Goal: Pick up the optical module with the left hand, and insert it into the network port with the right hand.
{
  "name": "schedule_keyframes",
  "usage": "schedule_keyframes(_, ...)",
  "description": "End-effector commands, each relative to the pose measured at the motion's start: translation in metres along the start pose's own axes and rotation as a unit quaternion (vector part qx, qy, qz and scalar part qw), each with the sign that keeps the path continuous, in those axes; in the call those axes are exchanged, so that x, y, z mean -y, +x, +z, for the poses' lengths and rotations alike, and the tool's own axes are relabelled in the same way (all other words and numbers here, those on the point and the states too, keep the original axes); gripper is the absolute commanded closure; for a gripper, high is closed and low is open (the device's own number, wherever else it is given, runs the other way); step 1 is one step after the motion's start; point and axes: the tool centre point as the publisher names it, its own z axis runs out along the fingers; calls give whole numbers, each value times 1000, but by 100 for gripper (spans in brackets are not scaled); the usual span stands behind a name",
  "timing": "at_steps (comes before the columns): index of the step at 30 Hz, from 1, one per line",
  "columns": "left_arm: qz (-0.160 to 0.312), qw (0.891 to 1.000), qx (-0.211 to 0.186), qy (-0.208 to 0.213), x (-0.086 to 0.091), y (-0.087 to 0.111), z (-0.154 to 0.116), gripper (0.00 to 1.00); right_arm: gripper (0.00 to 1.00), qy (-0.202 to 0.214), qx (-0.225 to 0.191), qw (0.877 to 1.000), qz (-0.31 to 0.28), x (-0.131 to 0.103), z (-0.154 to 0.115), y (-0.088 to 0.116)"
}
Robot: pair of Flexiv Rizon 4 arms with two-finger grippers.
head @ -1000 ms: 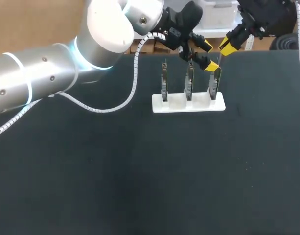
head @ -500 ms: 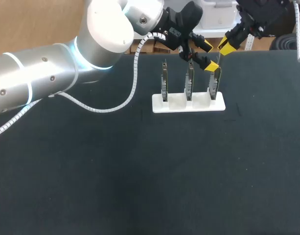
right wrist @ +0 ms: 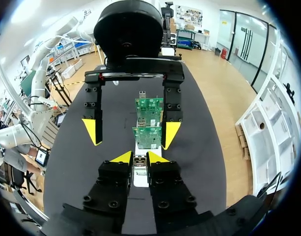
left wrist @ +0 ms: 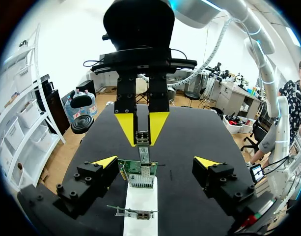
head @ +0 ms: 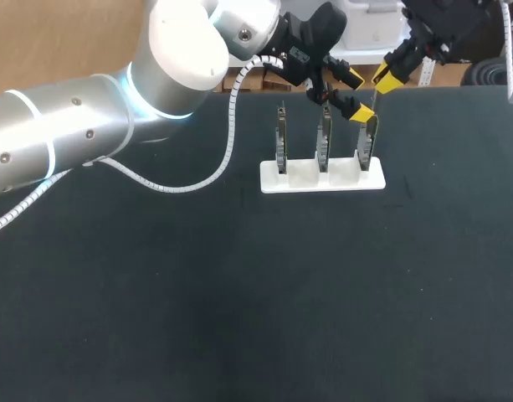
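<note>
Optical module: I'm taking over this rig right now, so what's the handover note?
Left gripper: fingers open, either side of the end network card, holding nothing.
Right gripper: shut on the optical module, at that card's port; the card stands in the white holder.
Done: the module is with the right arm.
Left: seat it fully in the port (depth unclear), release, withdraw both arms.

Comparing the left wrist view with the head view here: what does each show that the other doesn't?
Only the left wrist view: the optical module pinched between the right end effector's yellow tips, lined up with a network port. Only the head view: three network cards standing in a row. Both: the white holder and the open left end effector.
</note>
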Motion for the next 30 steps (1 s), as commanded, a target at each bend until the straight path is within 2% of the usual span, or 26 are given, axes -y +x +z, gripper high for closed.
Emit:
schedule_keyframes(1,0,1000,-2,2,-2,-1,0,0,100,-1,0,1000,1,1,0,0)
schedule_keyframes(30,0,1000,-2,2,-2,-1,0,0,100,1,-6,1000,-5,1,0,-1)
